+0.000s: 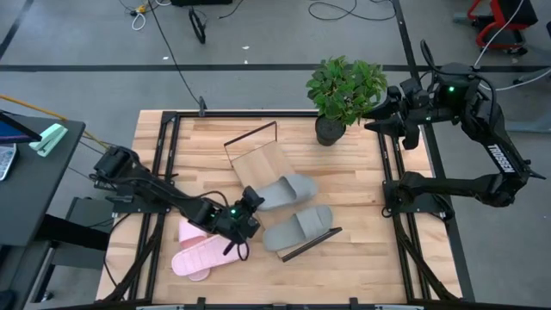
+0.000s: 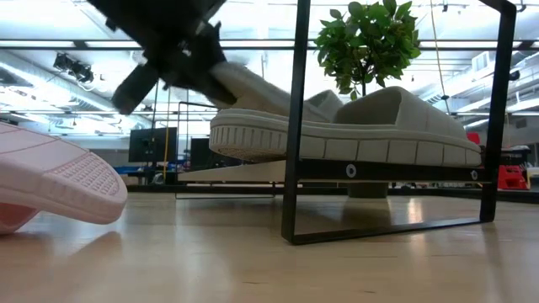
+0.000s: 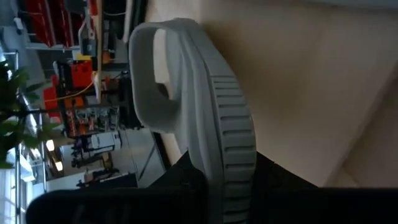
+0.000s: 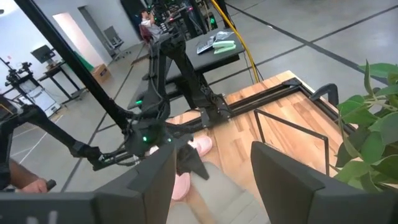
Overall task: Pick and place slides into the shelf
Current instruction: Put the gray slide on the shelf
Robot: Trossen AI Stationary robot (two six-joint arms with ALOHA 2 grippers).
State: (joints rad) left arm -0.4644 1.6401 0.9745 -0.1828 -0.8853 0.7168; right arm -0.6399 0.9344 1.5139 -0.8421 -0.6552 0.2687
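The shelf (image 1: 258, 162) is a light-wood board with black wire frames, lying slantwise mid-table. One grey slide (image 1: 297, 228) lies sole-down on its near end, and shows large in the low view (image 2: 370, 126). A second grey slide (image 1: 288, 189) is over the board's middle, with my left gripper (image 1: 245, 209) shut on it. Two pink slides (image 1: 196, 250) lie on the table just left of that gripper. My right gripper (image 1: 383, 116) hangs high at the far right by the plant, open and empty, as the right wrist view (image 4: 214, 180) shows. My left gripper pinches the grey slide's end away from the strap (image 3: 229, 177) between its two fingers, one on the footbed side and one on the sole side. The fingers come slanting down from the table's near left, along the slide. That end is raised (image 2: 244, 88); the nearer slide hides the strap end's footing.
A potted plant (image 1: 344, 90) stands at the far edge, right of the shelf's far frame (image 1: 250, 142). The shelf's near frame (image 2: 295, 126) stands upright close to the low camera. Bare tabletop lies right of the shelf (image 1: 362, 198).
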